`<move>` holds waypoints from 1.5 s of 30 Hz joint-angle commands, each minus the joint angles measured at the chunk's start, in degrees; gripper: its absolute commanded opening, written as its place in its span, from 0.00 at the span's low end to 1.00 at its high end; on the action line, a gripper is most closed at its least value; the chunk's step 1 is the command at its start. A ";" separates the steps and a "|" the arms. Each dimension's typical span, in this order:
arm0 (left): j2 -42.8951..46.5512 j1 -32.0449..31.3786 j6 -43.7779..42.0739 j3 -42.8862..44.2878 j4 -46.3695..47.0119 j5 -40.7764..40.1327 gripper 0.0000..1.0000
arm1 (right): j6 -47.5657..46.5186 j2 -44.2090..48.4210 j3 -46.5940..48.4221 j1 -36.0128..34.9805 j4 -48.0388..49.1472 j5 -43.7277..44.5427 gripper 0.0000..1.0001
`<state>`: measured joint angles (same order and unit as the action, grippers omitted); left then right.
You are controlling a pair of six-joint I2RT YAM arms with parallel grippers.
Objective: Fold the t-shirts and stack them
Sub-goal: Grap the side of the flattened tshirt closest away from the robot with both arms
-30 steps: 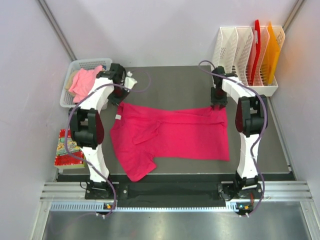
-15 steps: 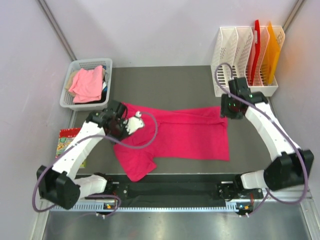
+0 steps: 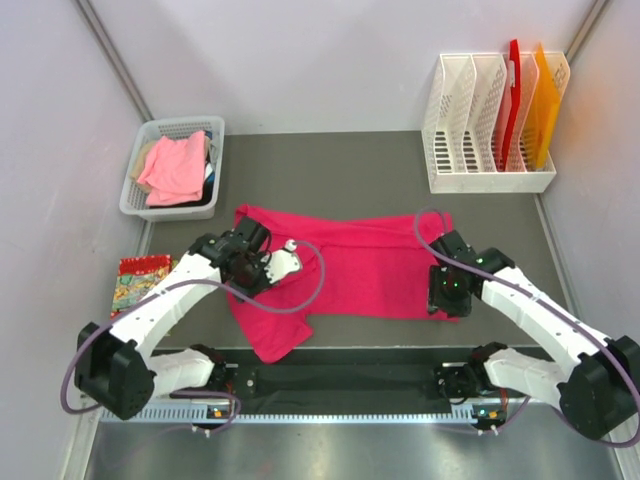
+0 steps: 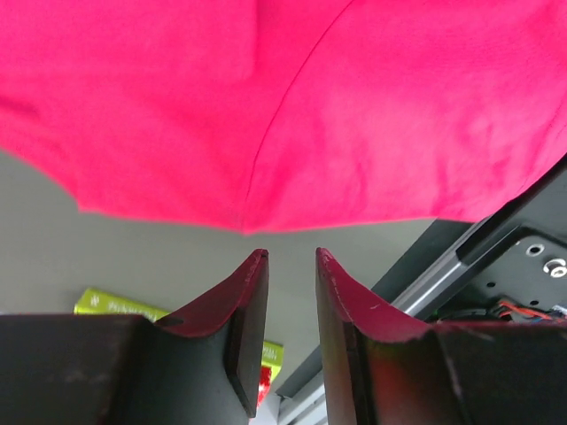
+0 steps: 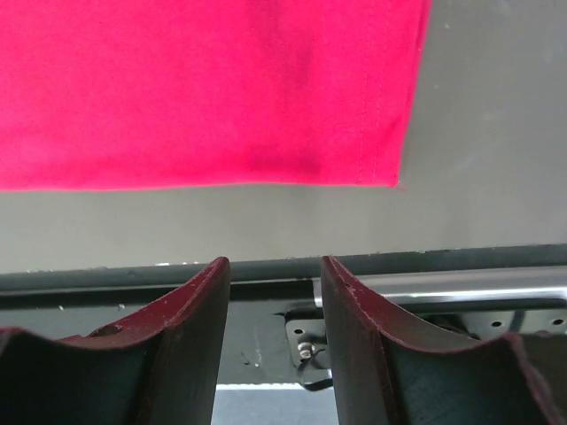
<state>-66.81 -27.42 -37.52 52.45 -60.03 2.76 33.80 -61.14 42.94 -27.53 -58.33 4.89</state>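
The left gripper [image 3: 285, 262] over the left side of the magenta shirt [image 3: 370, 262] and the right gripper [image 3: 443, 297] at its near right corner hang with jaws slightly parted and empty, likely ready to pinch for folding.

Top cam overhead fr. near edge, whole table [image 3: 350, 170]; wrist cams close, down past own fingers [image 4: 226, 305], shared magenta t-shirt [image 3: 380, 270] edges.

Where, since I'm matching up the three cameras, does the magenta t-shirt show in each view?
Top external: magenta t-shirt spread across the table's middle.
Left wrist: fills the upper half.
Right wrist: fills the upper part, hem corner toward the right.
Shared landmark: grey tabletop bordering the shirt's edge in all three.
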 commanded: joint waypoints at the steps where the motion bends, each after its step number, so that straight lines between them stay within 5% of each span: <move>1: -3.06 -4.13 3.15 0.38 2.81 1.19 0.34 | 6.71 2.70 -0.83 -1.12 0.58 3.54 0.46; 19: -4.04 -16.87 6.93 -7.26 -0.88 1.72 0.39 | 13.75 0.68 -3.65 -1.12 1.90 10.67 0.47; 25: -4.39 -19.60 6.84 -6.22 -2.62 2.07 0.81 | 13.31 -1.61 -1.55 -1.12 1.99 10.85 0.48; 45: -11.68 -32.43 7.37 -10.87 5.79 -4.52 0.84 | 15.50 -1.43 2.41 -1.12 -0.91 13.92 0.48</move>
<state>-77.12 -58.72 -30.37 42.39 -57.80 -0.12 47.83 -62.92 42.48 -28.03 -58.70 16.34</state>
